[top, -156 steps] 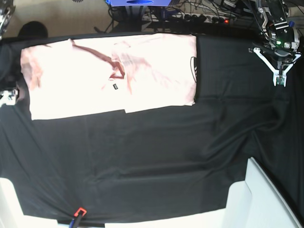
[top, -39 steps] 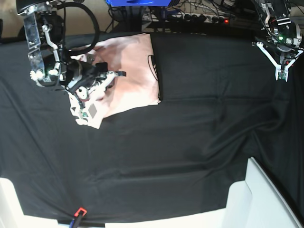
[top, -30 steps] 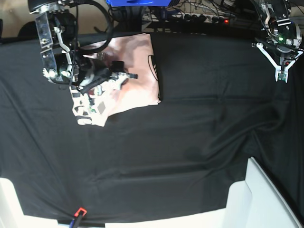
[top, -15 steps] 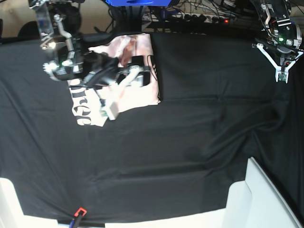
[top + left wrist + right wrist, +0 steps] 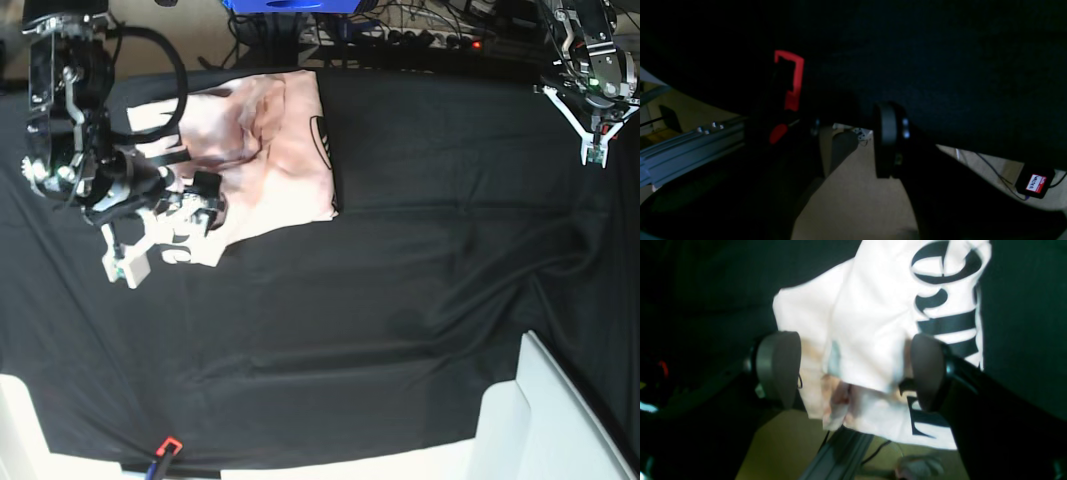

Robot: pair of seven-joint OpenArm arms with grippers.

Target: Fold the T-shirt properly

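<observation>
Wrist cam only: T-shirt (image 5: 873, 340) print between right gripper (image 5: 853, 373) pads.

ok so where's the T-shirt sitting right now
In the base view the T-shirt lies folded on the black cloth at upper left, beside the right gripper.

Soft pink cotton on matt black cloth

The T-shirt (image 5: 270, 150) looks smooth, lightly creased; the table cloth (image 5: 400, 300) is dull and wrinkled.

Folded pink T-shirt (image 5: 270, 150), rumpled, far-side
</observation>
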